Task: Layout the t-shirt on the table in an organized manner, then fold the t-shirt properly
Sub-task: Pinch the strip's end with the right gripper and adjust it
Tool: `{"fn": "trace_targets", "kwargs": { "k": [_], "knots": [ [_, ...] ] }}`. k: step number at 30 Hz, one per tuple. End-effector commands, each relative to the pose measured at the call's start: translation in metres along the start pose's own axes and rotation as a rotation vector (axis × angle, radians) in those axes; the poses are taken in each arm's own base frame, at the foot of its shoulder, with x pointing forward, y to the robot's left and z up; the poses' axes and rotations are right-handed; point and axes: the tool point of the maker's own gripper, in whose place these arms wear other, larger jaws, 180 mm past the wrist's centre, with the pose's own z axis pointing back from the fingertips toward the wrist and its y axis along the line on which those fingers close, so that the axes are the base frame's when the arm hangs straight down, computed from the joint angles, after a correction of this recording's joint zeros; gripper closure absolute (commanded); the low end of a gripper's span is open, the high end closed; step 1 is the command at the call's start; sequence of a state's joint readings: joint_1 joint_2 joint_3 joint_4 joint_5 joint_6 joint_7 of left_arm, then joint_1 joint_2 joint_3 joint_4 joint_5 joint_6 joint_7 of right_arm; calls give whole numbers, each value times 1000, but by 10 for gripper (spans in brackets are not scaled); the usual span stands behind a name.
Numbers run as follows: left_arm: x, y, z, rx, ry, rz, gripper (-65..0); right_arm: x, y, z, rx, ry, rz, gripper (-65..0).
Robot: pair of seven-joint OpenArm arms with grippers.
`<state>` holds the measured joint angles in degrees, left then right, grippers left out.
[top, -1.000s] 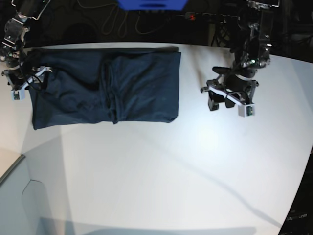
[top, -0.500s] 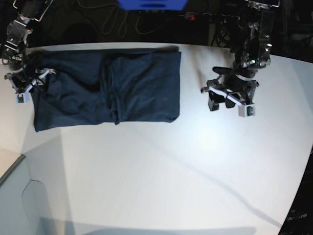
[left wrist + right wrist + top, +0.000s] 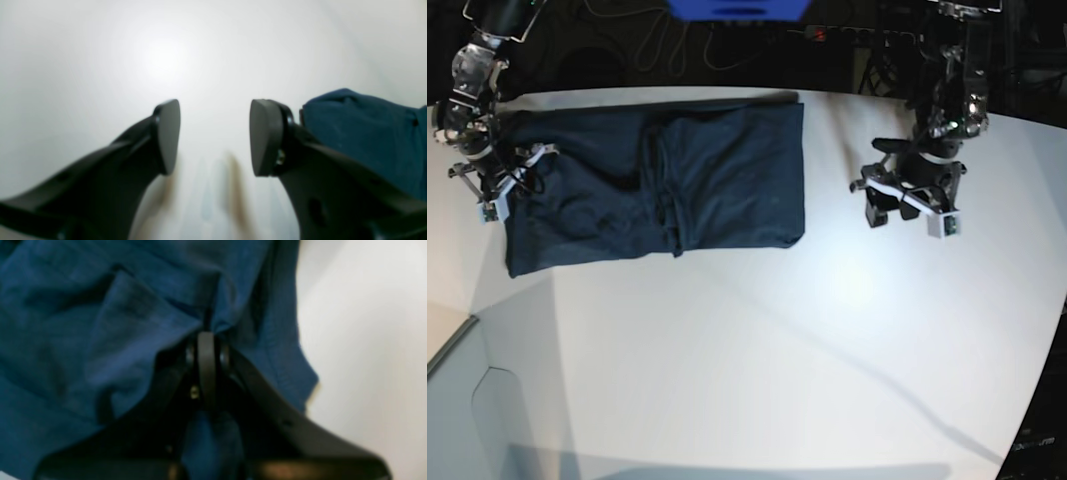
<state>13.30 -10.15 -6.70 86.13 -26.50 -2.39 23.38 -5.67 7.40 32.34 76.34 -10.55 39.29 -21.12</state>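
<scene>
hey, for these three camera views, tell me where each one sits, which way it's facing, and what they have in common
Base: high above, looking down on the table; both arms show, the t-shirt lying at top left.
Left wrist: on the left arm, facing down past the open left gripper at bare table, shirt edge at right.
Right wrist: on the right arm, close over the right gripper, shut on a fold of cloth.
Shared: all three show the t-shirt and the table.

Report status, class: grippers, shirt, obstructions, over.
Right gripper shut on t-shirt edge. Left gripper open, empty, over table. Nothing in the way.
</scene>
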Motion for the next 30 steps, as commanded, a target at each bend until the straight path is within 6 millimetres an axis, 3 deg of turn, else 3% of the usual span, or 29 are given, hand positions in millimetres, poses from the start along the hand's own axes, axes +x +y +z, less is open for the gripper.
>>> {"fn": "trace_targets", "kwargs": {
  "k": [1, 4, 7, 15, 18, 22, 30],
  "knots": [
    [13, -2, 1, -10, -41, -4, -326, 26, -7, 6, -11, -80, 21, 0],
    [13, -2, 1, -10, -40, -4, -326, 29, -9, 6, -16, -81, 26, 0],
    [12, -1, 1, -9, -38, -4, -326, 18, -10, 5, -17, -13, 32, -10],
    [12, -2, 1, -10, -40, -5, -326, 26, -29, 12, -65, 46, 63, -344],
    [12, -2, 1, -10, -40, -5, -326, 30, -33, 12, -70, 34, 67, -412],
    [15, -3, 2, -13, -45, -6, -326, 36, -37, -3, -54, 38, 35, -427],
    [11, -2, 4, -11, -38, -5, -326, 15, -46, -21, -19, 111, -21, -427]
  ]
}}
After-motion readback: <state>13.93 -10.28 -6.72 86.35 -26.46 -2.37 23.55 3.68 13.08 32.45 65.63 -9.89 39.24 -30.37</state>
